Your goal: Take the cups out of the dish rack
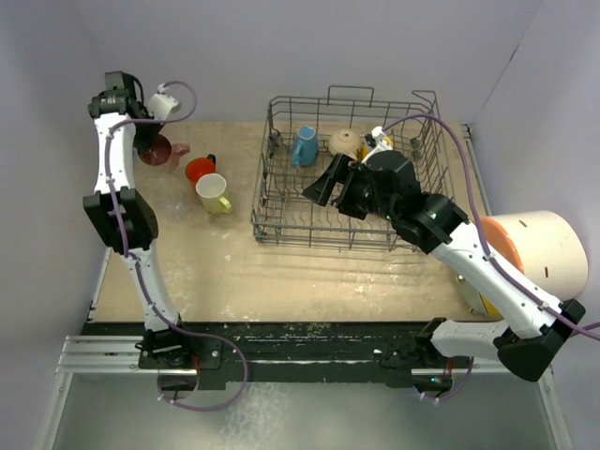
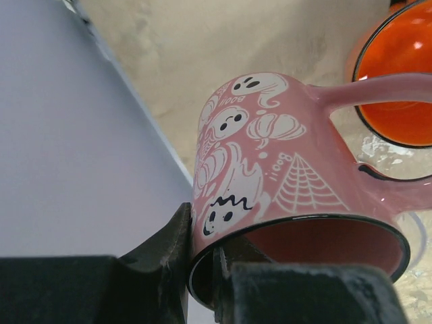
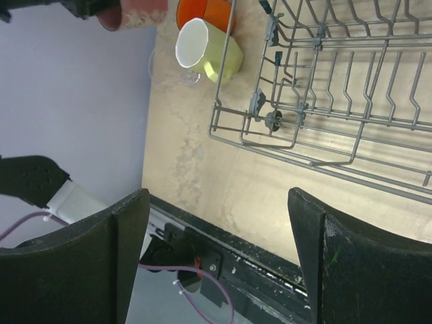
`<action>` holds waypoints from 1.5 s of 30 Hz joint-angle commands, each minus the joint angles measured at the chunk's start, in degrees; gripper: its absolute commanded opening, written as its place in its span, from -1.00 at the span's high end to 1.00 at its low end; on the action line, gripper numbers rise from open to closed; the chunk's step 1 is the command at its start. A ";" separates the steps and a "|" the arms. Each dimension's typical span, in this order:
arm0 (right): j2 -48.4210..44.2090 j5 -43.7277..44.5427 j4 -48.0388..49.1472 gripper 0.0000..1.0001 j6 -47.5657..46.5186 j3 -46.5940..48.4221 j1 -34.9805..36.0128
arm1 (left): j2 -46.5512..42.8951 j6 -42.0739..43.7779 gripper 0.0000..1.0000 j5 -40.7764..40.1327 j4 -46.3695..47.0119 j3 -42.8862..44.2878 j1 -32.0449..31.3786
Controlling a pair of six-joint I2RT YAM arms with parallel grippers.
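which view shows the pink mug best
Left wrist: the pink mug fills the frame, ghost print and rim clear, left gripper clamped on its rim. Top external shows the mug small, partly under the arm; right wrist, only a cropped sliver.

Pink mug (image 2: 270, 155), black-rimmed, printed with white ghosts, pumpkins and a spider web. Orange cup (image 1: 199, 170); pale yellow-green mug (image 1: 214, 193), white inside. Blue cup (image 1: 304, 146), beige cup (image 1: 344, 142), grey wire rack (image 1: 289, 217), mottled tan table (image 1: 281, 277), white cylinder (image 1: 544, 248) with orange end.
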 commanded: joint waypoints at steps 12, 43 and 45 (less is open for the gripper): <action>2.38 1.33 0.52 -0.68 -3.67 0.55 -0.07 | 8.89 0.66 1.00 -2.36 -1.75 4.11 0.62; 49.42 26.46 -6.27 -0.64 -19.08 39.37 -1.76 | -6.20 -4.41 -0.99 1.65 -0.48 1.24 0.89; 56.49 29.20 -8.64 -0.61 -20.74 48.84 -1.76 | -9.87 -5.27 -0.99 3.84 -2.93 -1.31 0.86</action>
